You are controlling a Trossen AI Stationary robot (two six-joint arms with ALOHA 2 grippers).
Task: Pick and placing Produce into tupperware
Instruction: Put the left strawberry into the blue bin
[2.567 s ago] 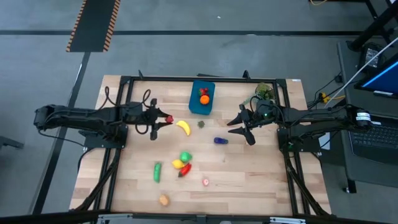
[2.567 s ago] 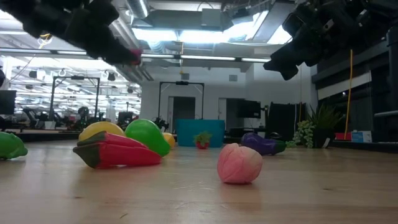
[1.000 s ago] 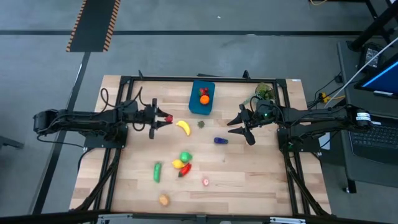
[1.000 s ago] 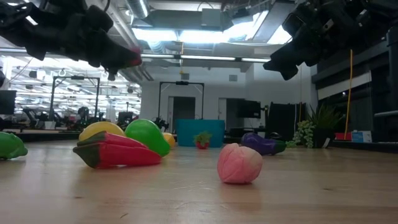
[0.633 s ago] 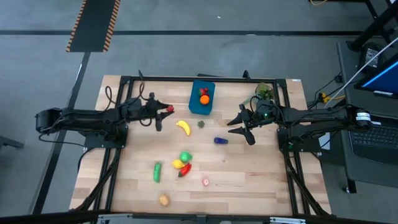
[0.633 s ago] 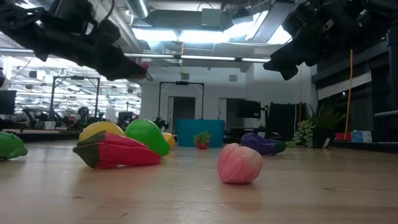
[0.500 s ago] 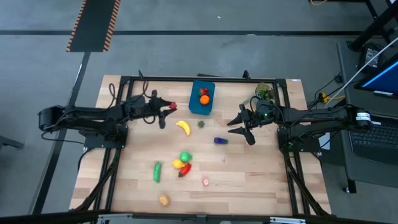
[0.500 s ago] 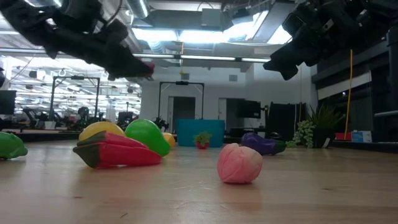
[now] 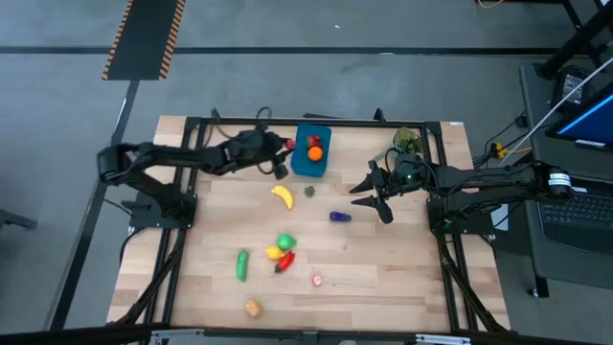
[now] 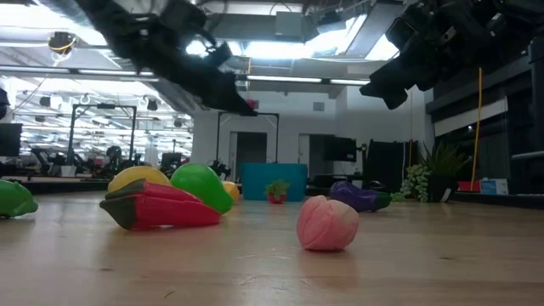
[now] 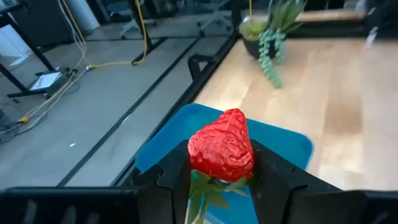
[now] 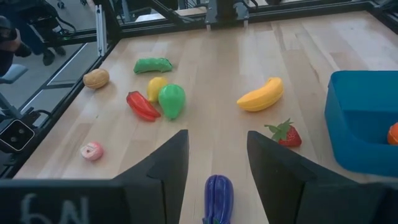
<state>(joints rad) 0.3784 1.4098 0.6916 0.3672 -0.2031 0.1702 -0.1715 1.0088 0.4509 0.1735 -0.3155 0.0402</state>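
Wooden surface (image 9: pixel 383 268) carries scattered produce; left gripper (image 11: pixel 221 177) clamps a light, stiff strawberry (image 11: pixel 222 148) by its sides above the tupperware (image 9: pixel 311 163); right gripper (image 12: pixel 214 158) waits, fingers apart.

In the low view, the small rectangular teal-blue plastic tub (image 10: pixel 274 181) is partly hidden behind the strawberry on the table. In the right wrist view, the picture's edge cuts off the tub and its orange toy (image 12: pixel 393 133).
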